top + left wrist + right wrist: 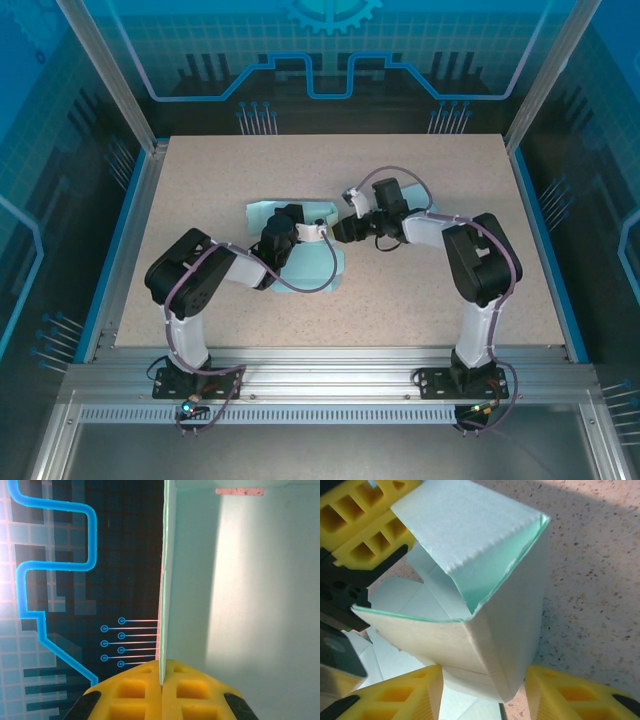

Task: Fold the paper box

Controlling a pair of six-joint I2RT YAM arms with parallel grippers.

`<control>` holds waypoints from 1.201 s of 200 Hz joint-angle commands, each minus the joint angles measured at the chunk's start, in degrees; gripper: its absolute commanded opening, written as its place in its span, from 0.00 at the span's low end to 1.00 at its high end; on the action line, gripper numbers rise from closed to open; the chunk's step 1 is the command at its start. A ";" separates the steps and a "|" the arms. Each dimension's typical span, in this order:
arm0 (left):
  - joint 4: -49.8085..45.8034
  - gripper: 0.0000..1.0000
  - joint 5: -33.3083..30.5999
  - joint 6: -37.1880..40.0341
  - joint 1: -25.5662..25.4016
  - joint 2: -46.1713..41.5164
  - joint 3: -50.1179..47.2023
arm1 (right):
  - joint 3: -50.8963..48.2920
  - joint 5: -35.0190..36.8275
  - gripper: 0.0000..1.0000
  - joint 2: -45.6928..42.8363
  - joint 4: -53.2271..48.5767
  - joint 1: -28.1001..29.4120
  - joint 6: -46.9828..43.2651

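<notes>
The paper box (318, 277) is pale teal card, partly folded, lying at the table's middle between both arms. In the left wrist view my left gripper (161, 675) is shut on the thin edge of an upright panel (240, 590) of the box. In the right wrist view a raised corner of the paper box (500, 630) stands between my right gripper's (484, 676) yellow fingers, which are still part open. A flap (470, 525) leans over the box's open inside. The left gripper's fingers (367, 527) show at the upper left there. From above, the left gripper (322, 229) and the right gripper (341, 231) nearly meet.
The speckled beige table (430, 300) spreads around the box on all sides. An aluminium frame rail (320, 380) runs along the near edge, and blue printed enclosure walls (330, 60) stand behind and at the sides.
</notes>
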 commanded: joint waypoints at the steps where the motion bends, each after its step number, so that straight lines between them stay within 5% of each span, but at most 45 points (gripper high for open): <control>1: -3.65 0.00 0.63 -3.25 -0.79 -0.93 -0.09 | 2.10 3.12 0.48 2.11 1.12 2.04 0.93; 99: -2.82 0.00 0.91 -4.57 -0.96 -1.37 -0.65 | 3.77 21.40 0.49 3.65 4.12 6.36 3.88; 169: -4.68 0.00 2.70 -7.44 -1.01 -3.32 -1.16 | 4.20 25.33 0.46 4.49 5.16 7.18 4.20; 211: -6.32 0.04 3.39 -8.42 -2.10 -3.19 -1.04 | 2.04 29.59 0.22 3.15 6.93 7.76 5.17; 240: -2.86 0.18 1.92 -11.04 -2.85 -3.26 -1.19 | 0.50 33.93 0.11 1.92 7.29 8.50 4.71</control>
